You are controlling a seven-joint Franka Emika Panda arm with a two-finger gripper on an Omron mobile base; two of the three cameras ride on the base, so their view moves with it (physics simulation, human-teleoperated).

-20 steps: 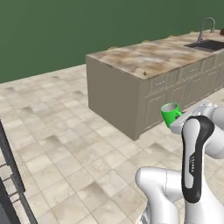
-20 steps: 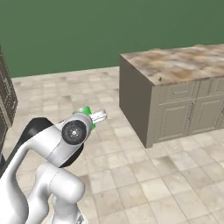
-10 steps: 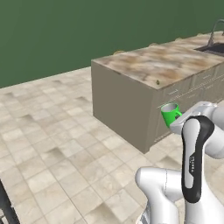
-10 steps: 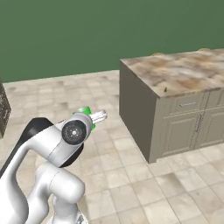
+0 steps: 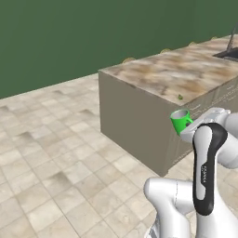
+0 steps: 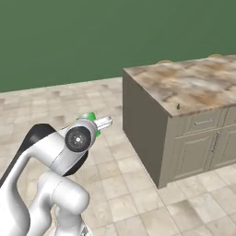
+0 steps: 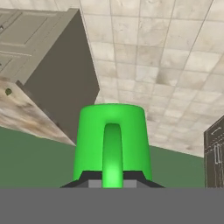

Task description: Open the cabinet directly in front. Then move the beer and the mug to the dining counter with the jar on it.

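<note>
End effector point(image 7: 112, 181) clamps the green mug point(image 7: 112, 142) by its handle side, carried in the air above the tiled floor point(image 5: 56, 158).
To the right stands the marble-topped dining counter point(image 5: 181, 76), near the mug point(image 5: 179, 120) but apart, its beige end panel facing the arm.

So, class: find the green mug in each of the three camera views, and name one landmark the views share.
Left base view: the mug is right of centre, by the arm's end.
Right base view: a green sliver left of centre, behind the round wrist.
Hand view: mug at bottom centre, handle facing the camera.
Shared landmark: the dining counter.
</note>
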